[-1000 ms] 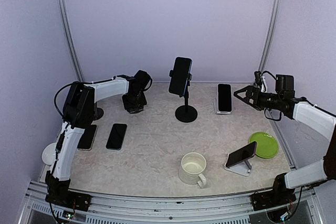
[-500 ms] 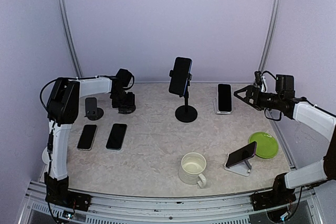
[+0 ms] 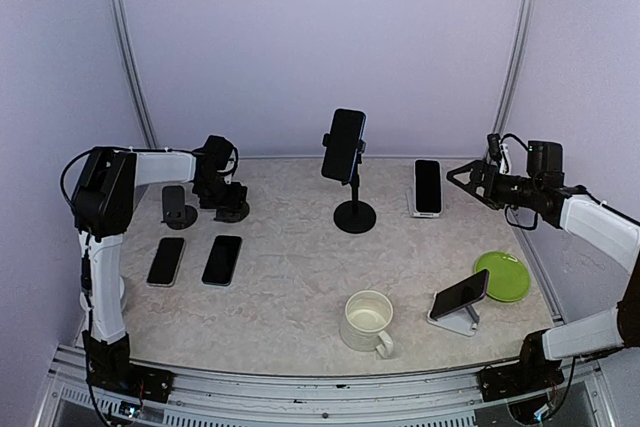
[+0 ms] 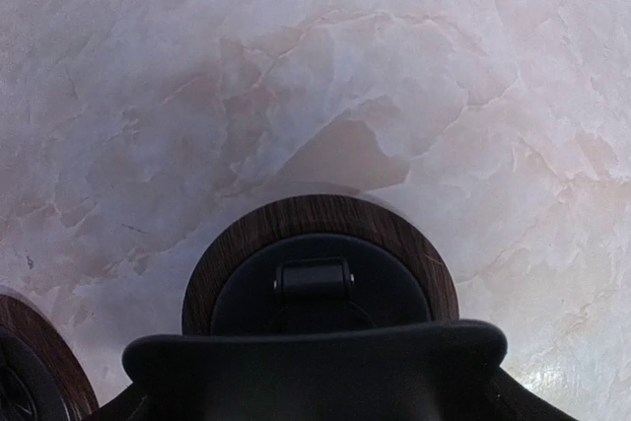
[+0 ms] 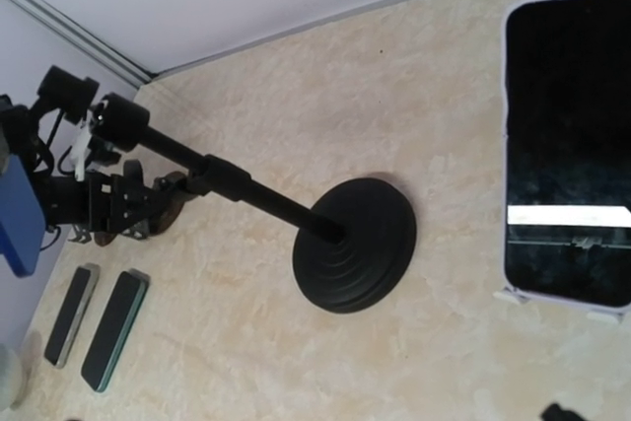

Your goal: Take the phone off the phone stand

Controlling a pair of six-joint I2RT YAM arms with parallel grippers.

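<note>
A dark phone (image 3: pixel 343 144) is clamped upright on a black pole stand (image 3: pixel 355 216) at the table's middle back; its base also shows in the right wrist view (image 5: pixel 360 244). A second phone (image 3: pixel 428 186) leans on a white stand, and a third (image 3: pixel 460 294) rests on a white stand at the front right. My right gripper (image 3: pixel 461 175) is open and empty, in the air right of the second phone (image 5: pixel 567 135). My left gripper (image 3: pixel 226 197) hangs directly over a small black stand with a wooden base (image 4: pixel 317 273). Its fingers are hidden.
Another small round stand (image 3: pixel 178 209) stands left of the left gripper. Two phones (image 3: pixel 166 260) (image 3: pixel 222 259) lie flat at the front left. A cream mug (image 3: pixel 367 322) and a green plate (image 3: pixel 502 276) sit at the front right.
My left arm has swung to the left, and its gripper has moved left along the back of the table with the small wooden-based stand under it. The right arm has barely moved.
</note>
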